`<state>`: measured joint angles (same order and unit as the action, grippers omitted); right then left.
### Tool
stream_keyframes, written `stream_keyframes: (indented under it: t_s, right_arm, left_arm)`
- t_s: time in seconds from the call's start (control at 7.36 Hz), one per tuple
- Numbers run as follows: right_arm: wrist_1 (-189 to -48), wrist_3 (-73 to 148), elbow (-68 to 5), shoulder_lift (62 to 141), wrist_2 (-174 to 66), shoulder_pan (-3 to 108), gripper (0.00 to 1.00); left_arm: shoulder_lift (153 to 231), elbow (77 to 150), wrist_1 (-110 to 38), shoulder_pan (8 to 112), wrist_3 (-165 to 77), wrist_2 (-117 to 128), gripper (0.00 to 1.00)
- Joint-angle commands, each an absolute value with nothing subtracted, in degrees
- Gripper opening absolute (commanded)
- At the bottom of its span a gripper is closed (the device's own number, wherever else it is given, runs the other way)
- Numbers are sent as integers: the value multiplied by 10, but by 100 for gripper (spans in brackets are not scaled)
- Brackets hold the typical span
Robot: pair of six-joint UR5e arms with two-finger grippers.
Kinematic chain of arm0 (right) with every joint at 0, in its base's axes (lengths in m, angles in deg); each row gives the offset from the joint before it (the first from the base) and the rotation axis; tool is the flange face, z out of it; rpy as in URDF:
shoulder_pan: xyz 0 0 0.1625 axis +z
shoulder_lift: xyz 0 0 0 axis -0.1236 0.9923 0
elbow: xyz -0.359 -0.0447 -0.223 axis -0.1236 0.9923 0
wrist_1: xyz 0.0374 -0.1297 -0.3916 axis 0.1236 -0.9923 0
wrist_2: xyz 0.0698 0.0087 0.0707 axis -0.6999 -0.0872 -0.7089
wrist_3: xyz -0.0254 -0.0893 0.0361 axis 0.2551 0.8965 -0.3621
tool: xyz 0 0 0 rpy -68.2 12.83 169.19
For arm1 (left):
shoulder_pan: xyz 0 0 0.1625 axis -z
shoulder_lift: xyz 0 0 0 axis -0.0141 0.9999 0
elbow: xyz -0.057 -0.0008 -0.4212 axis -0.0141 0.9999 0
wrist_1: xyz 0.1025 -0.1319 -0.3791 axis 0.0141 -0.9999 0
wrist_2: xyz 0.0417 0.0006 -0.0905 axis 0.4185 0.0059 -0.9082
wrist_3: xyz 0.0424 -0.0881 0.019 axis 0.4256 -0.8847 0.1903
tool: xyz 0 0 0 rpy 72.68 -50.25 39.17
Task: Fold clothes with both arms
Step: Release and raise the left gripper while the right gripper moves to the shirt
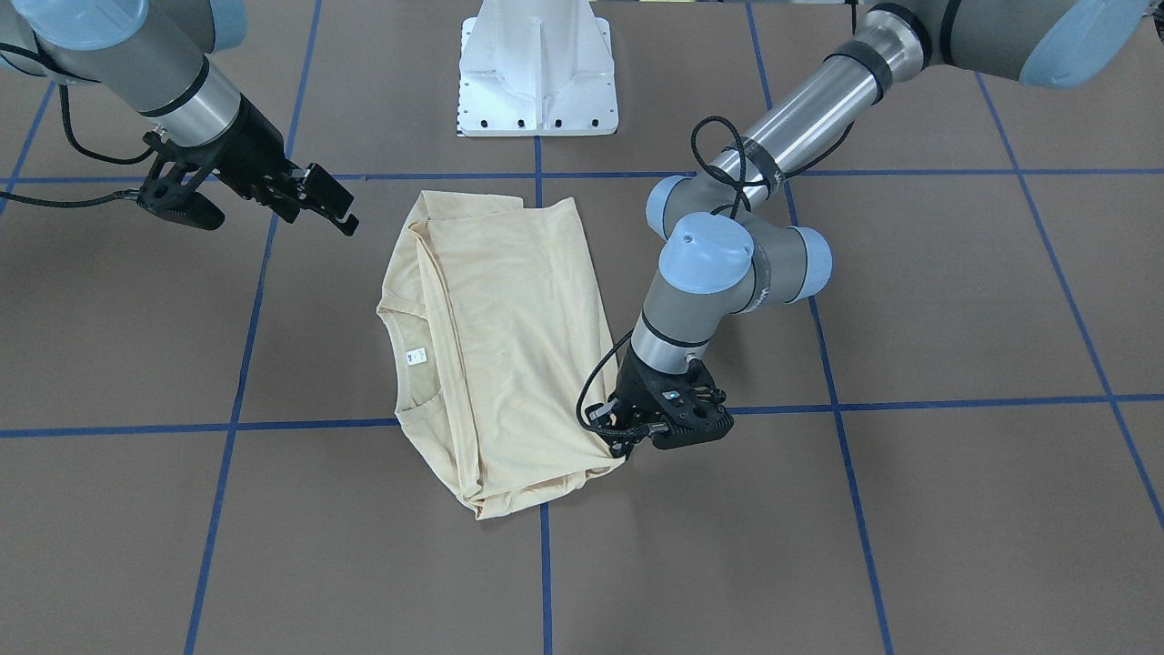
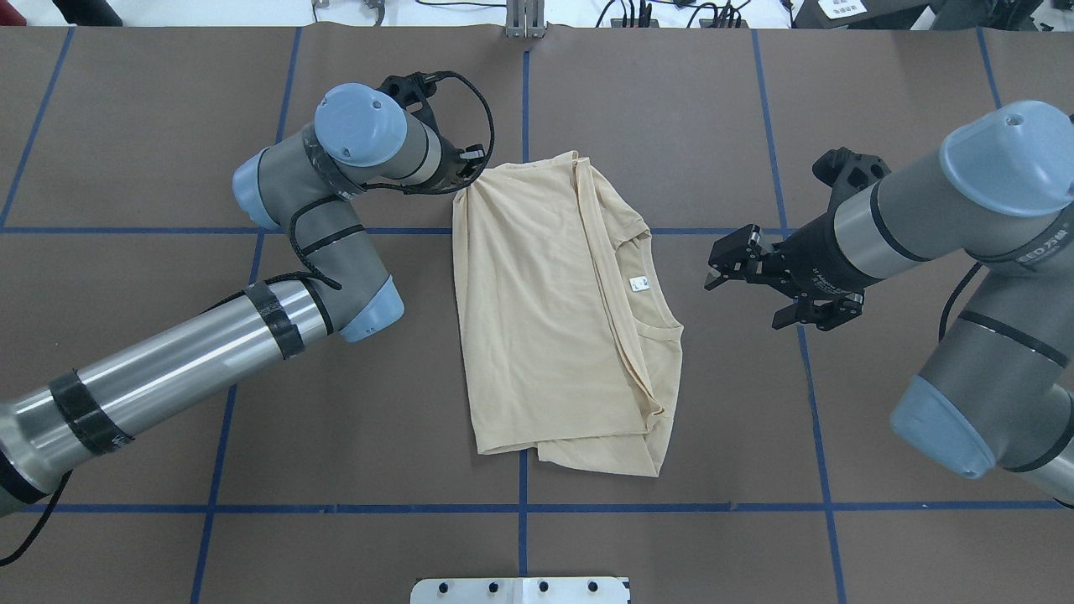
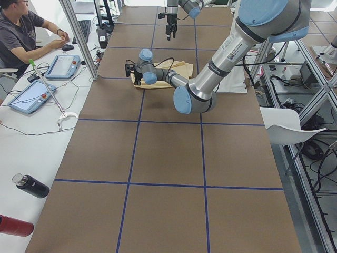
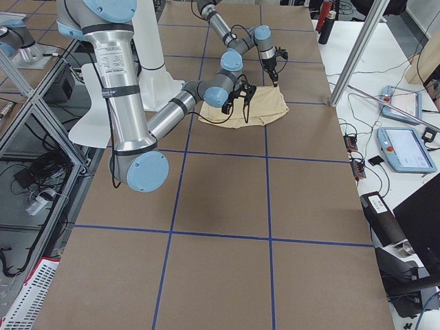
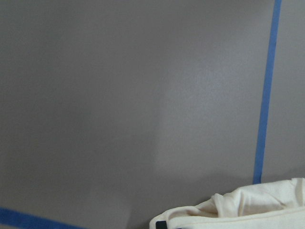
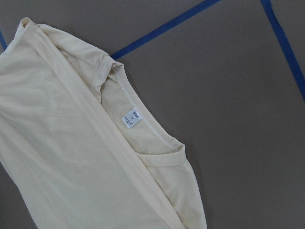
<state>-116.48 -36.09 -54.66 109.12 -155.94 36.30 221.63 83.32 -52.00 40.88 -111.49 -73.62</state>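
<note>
The pale cream-yellow shirt [image 1: 518,337] [image 2: 545,319] lies folded lengthwise on the brown table, its neckline and small white tag [image 2: 640,283] [image 6: 129,118] facing the right arm's side. My left gripper [image 1: 614,435] [image 2: 461,172] is down at the shirt's far corner on the left arm's side. It looks shut on the bunched cloth [image 5: 257,205], and creases radiate from that corner. My right gripper [image 1: 350,216] [image 2: 717,264] hovers open above the table, a short way off the neckline side, with nothing in it.
The white pedestal base [image 1: 538,73] stands at the robot's edge of the table. Blue tape lines [image 2: 524,507] grid the brown surface. In the exterior left view a person [image 3: 21,31] sits at a side bench with tablets [image 3: 63,66] and bottles [image 3: 31,185].
</note>
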Motion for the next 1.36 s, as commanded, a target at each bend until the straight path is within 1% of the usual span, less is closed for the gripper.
stream_keyframes:
  t_s: [0.0,0.14,0.27,0.41,0.54,0.68,0.82,0.95,1.09,1.22]
  right_arm:
    - [-1165,-361,-546,1093,-1553,359,100]
    - [-1165,-361,-546,1093,-1551,360,100]
    - [-1165,-361,-547,1096,-1551,360,100]
    - [-1169,-364,-547,1079,-1533,346,100]
    - [-1173,-362,-546,1072,-1476,328,100]
    - [-1175,-361,-541,1065,-1441,294,100]
    - [-1175,-350,-537,1057,-1434,277,100]
    - [-1207,-324,-522,1017,-1431,267,100]
    - [-1283,-266,-512,969,-1414,249,100]
    - [-1330,-194,-511,944,-1369,225,100]
  left_arm:
    - [2232,794,-578,411,-1106,-715,0]
    - [2233,793,-589,411,-1105,-704,0]
    - [2232,787,-599,411,-1104,-698,38]
    - [2232,789,-599,412,-1070,-698,98]
    - [2231,792,-599,419,-1065,-701,99]
    - [2217,816,-593,429,-1062,-711,99]
    - [2157,885,-590,436,-1061,-748,99]
    - [2105,944,-587,454,-1057,-794,99]
    - [2062,996,-576,461,-1056,-808,99]
    - [2029,1039,-552,463,-1041,-810,99]
